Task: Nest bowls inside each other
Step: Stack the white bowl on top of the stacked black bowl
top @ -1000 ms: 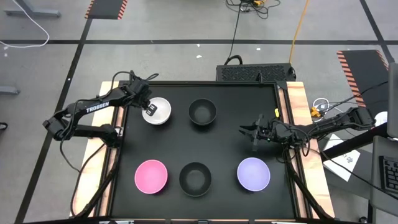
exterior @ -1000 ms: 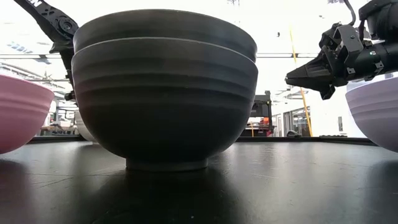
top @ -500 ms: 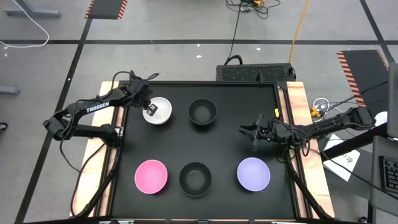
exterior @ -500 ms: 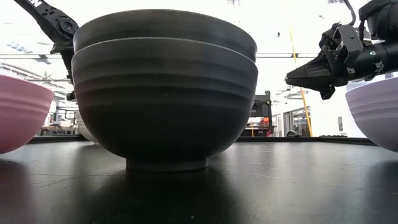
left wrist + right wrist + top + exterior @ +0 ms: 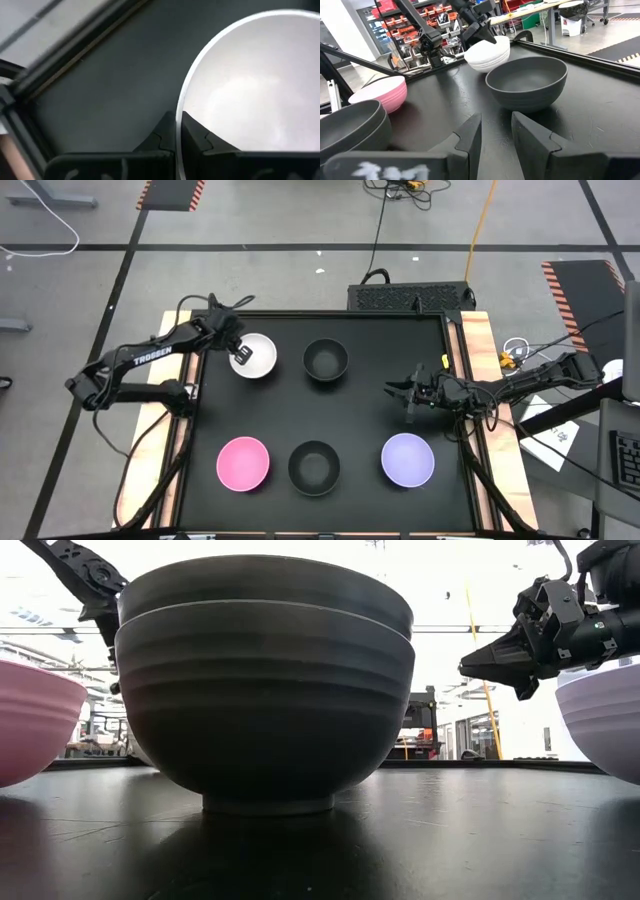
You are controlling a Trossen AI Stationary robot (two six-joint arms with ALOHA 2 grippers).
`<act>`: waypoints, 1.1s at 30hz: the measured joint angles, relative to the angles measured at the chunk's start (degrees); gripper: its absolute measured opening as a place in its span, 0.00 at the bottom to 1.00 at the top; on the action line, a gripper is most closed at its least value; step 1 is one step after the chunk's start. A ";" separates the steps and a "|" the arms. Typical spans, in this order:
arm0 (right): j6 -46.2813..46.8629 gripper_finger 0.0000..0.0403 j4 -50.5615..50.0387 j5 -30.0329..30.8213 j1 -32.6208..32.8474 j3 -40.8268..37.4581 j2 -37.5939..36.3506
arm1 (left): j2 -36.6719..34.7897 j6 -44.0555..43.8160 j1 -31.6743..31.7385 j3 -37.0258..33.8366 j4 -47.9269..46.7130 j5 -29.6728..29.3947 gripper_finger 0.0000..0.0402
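While your left gripper point(image 5: 176, 131) pinches the white bowl point(image 5: 254, 357) by its thin rim between narrow fingers, treat it as light, stiff and slippery. Your right gripper point(image 5: 397, 390) waits, fingers slightly parted.

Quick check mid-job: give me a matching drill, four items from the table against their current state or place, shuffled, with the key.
Column one:
1. white bowl
2. lavender bowl
3. front black bowl
4. right pincer

Column two:
A. holds a second black bowl nested inside it
B. open, holding nothing, over bare table
C. rim pinched by the left pincer, at the far left of the table
D. alone at the near right corner

Pairs: 1-C, 2-D, 3-A, 4-B
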 joint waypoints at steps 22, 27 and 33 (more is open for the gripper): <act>-0.02 0.24 0.00 0.00 0.01 0.00 0.00 | -5.39 -1.20 -2.41 3.72 -7.47 14.42 0.01; -0.02 0.24 -0.28 0.00 0.02 0.00 0.00 | -5.43 -2.71 -7.77 5.77 -10.03 14.56 0.01; -0.02 0.24 -0.44 0.00 0.01 0.00 -0.01 | -5.49 -4.20 -15.34 7.97 -13.76 14.58 0.01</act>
